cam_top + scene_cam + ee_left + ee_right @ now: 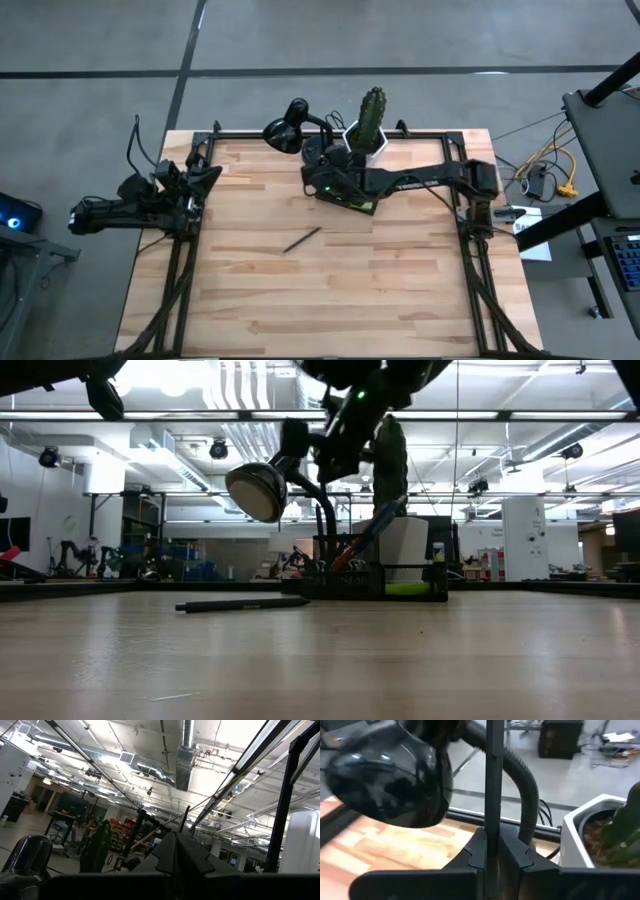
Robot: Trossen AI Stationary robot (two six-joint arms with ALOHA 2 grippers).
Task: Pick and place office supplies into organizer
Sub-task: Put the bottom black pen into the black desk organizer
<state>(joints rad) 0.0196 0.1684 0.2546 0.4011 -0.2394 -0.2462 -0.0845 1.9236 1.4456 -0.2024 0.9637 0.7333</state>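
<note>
A wooden table (400, 300) of pale planks fills the overhead view, standing on grey concrete floor; level with the tabletop, a large workshop with strip lights and ceiling ducts shows behind it.

Two dark arms are present. The left gripper (205, 175) rests at the table's left edge, fingers clenched on nothing. The right gripper (492, 851) hangs above the organizer at the far centre, fingers clamped on one thin dark pen (493, 780) held upright.

One black desk lamp (284, 130) stands at the far edge, its round head hanging over the table. One cactus (371, 115) in a white pot (592, 835) stands just right of the lamp.

One dark organizer (385, 580) sits near the far edge, in front of the pot, with something lime green (405, 588) inside and slanted pens (372, 530) rising from it.

One dark pencil (301, 239) lies alone mid-table, nearer than the organizer.
</note>
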